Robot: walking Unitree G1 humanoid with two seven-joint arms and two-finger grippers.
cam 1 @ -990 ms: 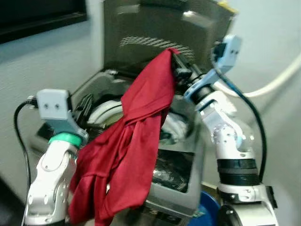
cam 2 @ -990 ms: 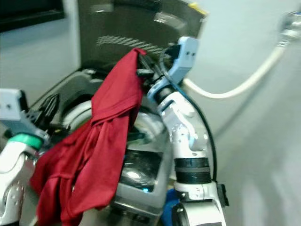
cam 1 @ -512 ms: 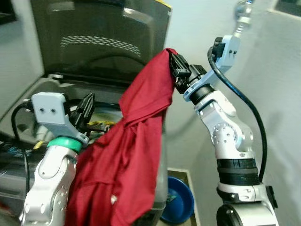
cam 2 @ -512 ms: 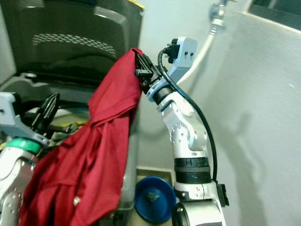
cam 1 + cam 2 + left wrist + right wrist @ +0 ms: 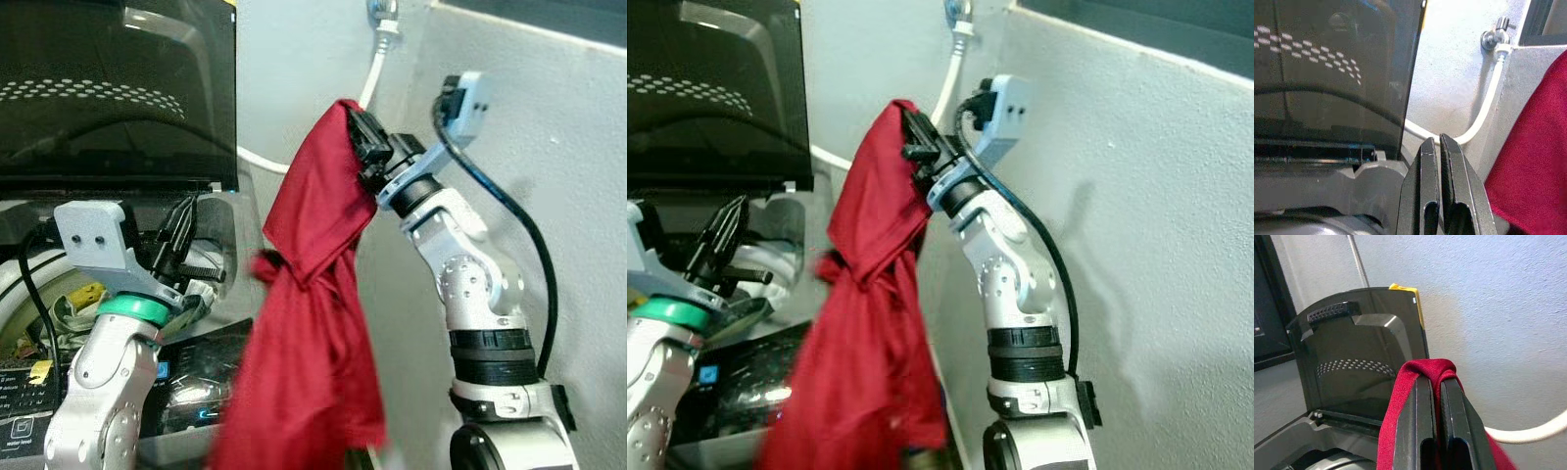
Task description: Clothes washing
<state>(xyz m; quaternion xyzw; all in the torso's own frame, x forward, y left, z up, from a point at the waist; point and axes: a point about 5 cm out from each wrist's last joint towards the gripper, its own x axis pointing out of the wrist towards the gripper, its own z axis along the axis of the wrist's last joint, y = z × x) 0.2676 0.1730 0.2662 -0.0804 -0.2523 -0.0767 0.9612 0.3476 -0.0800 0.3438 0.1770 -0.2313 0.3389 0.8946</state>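
Pale grey plaster walls [image 5: 549, 117] frame a laundry corner, where a red garment [image 5: 313, 323] hangs in the air from the robot's raised right gripper [image 5: 364, 147]. Its two black fingers [image 5: 1420, 431] are pressed together on a fold of the cloth, which loops over their tips; the rest of the fabric falls in a long twisted drape, knotted midway, just beside the right-hand edge of a top-loading washing machine [image 5: 211, 348]. The machine's dark tinted lid [image 5: 118, 88], marked with a dotted white arc, stands raised and open. Inside the drum opening [image 5: 20, 294], a jumble of light and yellowish items can be made out, though blur hides what they are. The left gripper [image 5: 181, 235] hovers over the machine's rim near the drum, fingers [image 5: 1449, 196] closed together with nothing between them. A glossy black control panel [image 5: 181, 382] runs along the machine's front. Behind the garment, a white hose [image 5: 1484, 112] curves down the wall from a metal tap [image 5: 1494, 36].
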